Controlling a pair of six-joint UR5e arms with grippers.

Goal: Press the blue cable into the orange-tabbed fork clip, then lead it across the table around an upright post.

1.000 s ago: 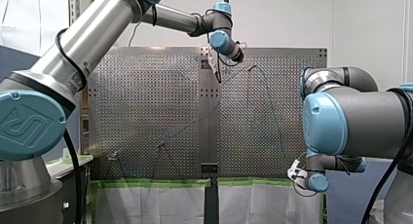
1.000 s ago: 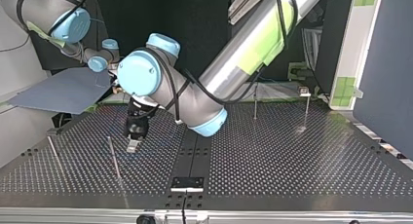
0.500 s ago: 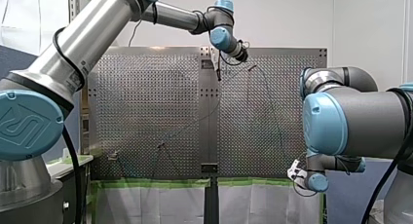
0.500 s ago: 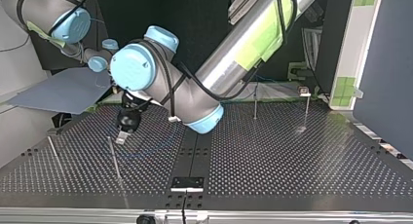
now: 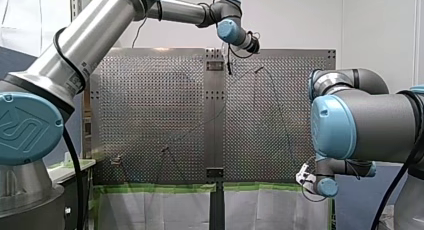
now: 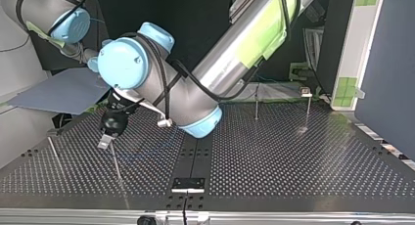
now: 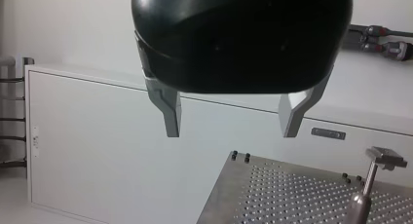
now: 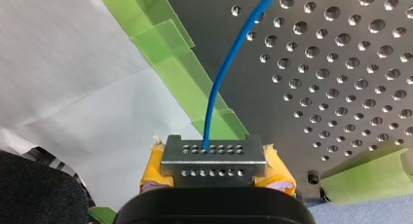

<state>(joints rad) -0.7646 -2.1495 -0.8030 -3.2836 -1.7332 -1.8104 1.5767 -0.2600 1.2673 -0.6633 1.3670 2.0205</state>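
Note:
The blue cable (image 8: 229, 63) comes out from between my right gripper's (image 8: 213, 153) yellow pads, which are shut on its end, just off the table's taped edge. In the front view the cable (image 5: 280, 105) runs as a thin line over the perforated table (image 5: 150, 100) from my right gripper (image 5: 303, 178) at the near right. My left gripper (image 7: 229, 121) is open with nothing between its metal fingers. It hangs over the left part of the table (image 5: 229, 66), close above a thin upright post (image 6: 116, 161) in the top view. I cannot pick out an orange-tabbed clip.
More upright posts stand on the table: one (image 6: 54, 154) at the top view's left and two (image 6: 256, 105) (image 6: 308, 107) at its right. A flat-headed post (image 7: 372, 182) stands ahead of my left gripper. Green tape (image 8: 185, 73) lines the table's edge.
My left arm has swung toward the top view's left, its open gripper going from beside the post to just above the post's top. My right arm has stayed still.

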